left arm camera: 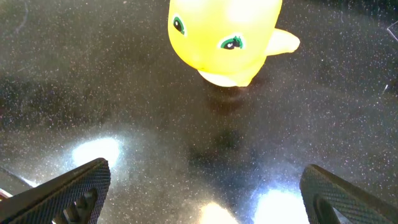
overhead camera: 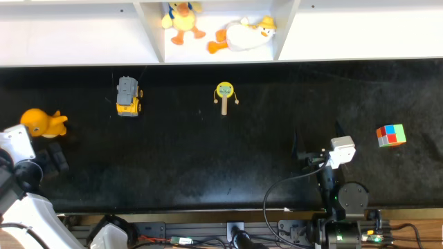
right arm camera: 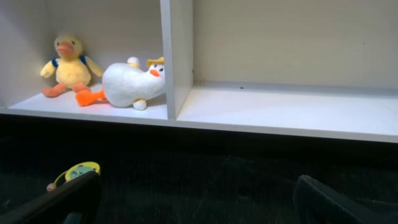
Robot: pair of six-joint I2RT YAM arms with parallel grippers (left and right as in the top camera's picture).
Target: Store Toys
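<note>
A yellow rubber duck (overhead camera: 43, 123) (left arm camera: 224, 37) stands on the black mat at the far left. My left gripper (overhead camera: 50, 162) (left arm camera: 205, 199) is just in front of it, open, with nothing between its fingers (left arm camera: 68, 190). A yellow-and-grey toy truck (overhead camera: 128, 95) and a small yellow rattle (overhead camera: 224, 93) (right arm camera: 78, 171) lie farther back. A coloured cube (overhead camera: 390, 135) sits at the right. My right gripper (overhead camera: 317, 142) (right arm camera: 199, 205) hangs open and empty over the mat at the right, facing the shelf.
A white shelf (overhead camera: 221, 55) (right arm camera: 280, 112) runs along the mat's far edge. Its middle compartment holds a yellow plush duck (overhead camera: 183, 17) (right arm camera: 67, 65) and a white plush duck (overhead camera: 242, 34) (right arm camera: 127, 84). The compartment right of it (right arm camera: 292, 109) is bare.
</note>
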